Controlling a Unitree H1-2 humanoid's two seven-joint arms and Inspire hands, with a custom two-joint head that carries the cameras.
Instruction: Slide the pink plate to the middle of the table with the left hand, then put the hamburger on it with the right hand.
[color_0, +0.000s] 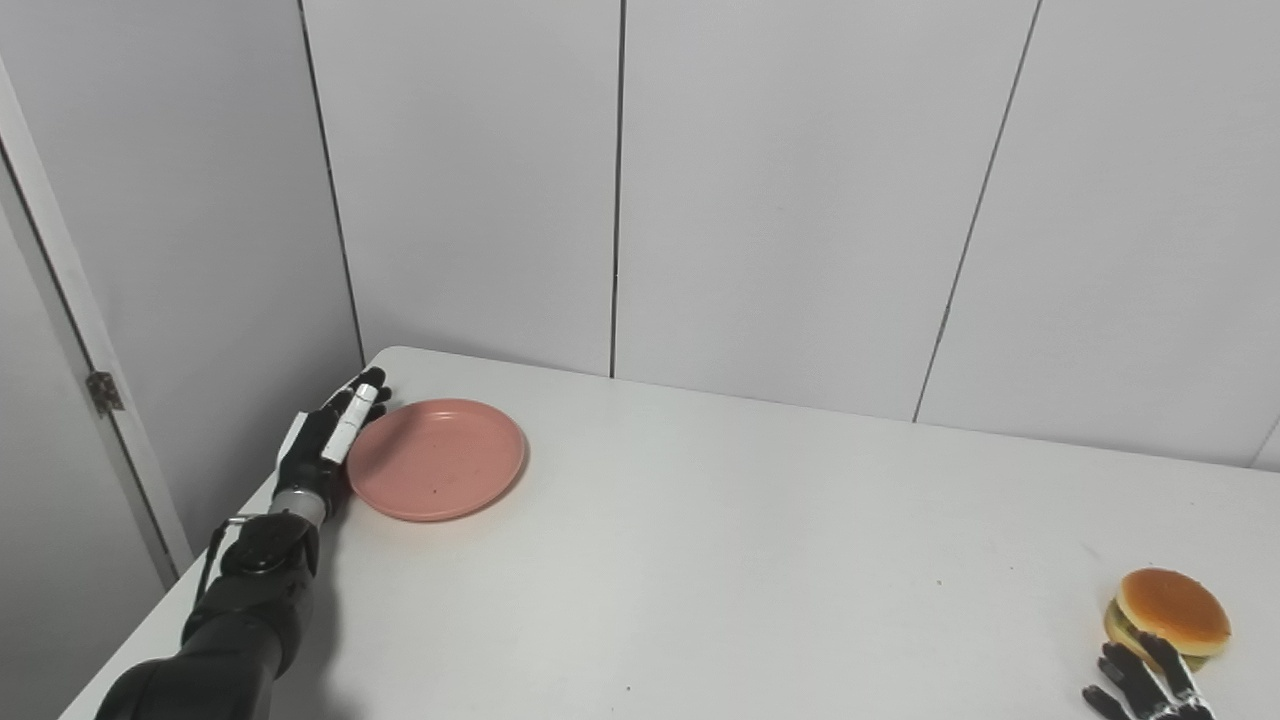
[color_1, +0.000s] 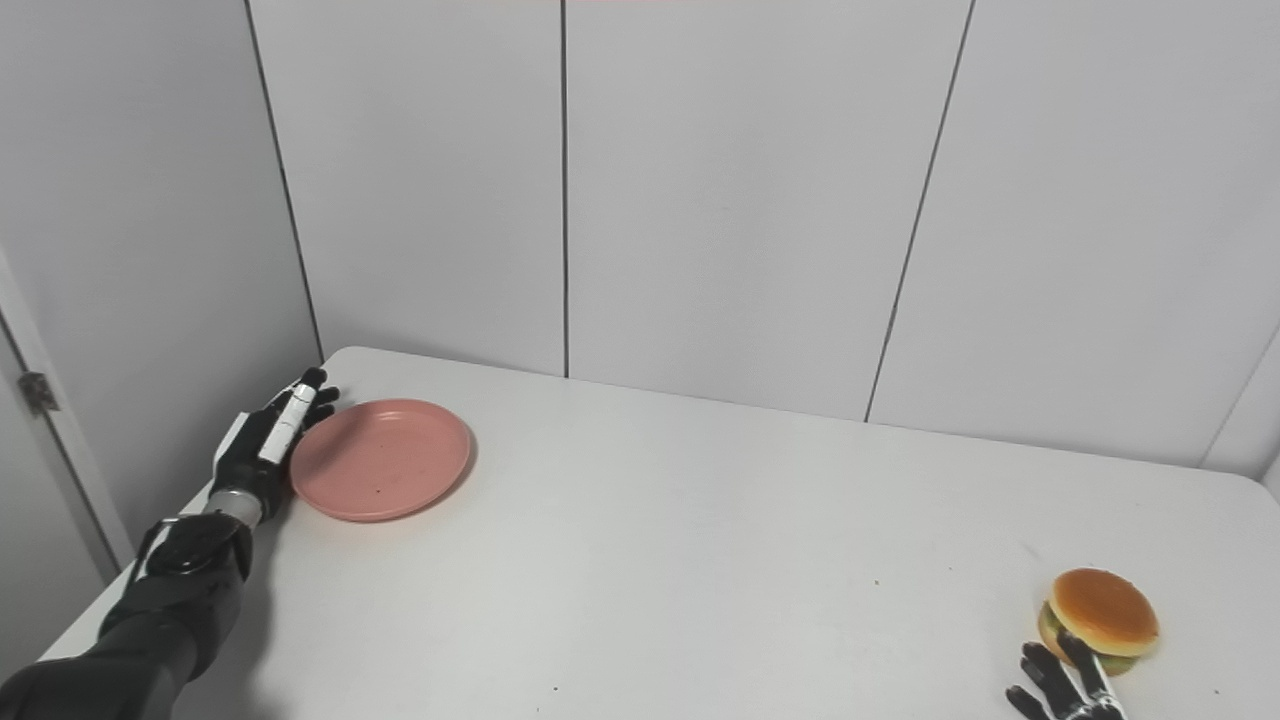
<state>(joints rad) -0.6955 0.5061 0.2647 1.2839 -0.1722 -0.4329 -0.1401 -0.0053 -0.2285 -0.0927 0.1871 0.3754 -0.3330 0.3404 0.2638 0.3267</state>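
Note:
The pink plate (color_0: 437, 458) lies flat at the far left of the white table (color_0: 700, 560), near its back corner. My left hand (color_0: 328, 440) rests on edge against the plate's left rim, fingers stretched out and holding nothing. The hamburger (color_0: 1170, 615) sits at the near right of the table. My right hand (color_0: 1145, 685) is just in front of the hamburger at the picture's bottom edge, fingers spread and pointing at it, touching or nearly touching its near side. Most of that hand is out of view.
Grey wall panels stand close behind the table and along its left side. The table's left edge runs right beside my left arm (color_0: 240, 600). A door frame with a hinge (color_0: 103, 392) is at the far left.

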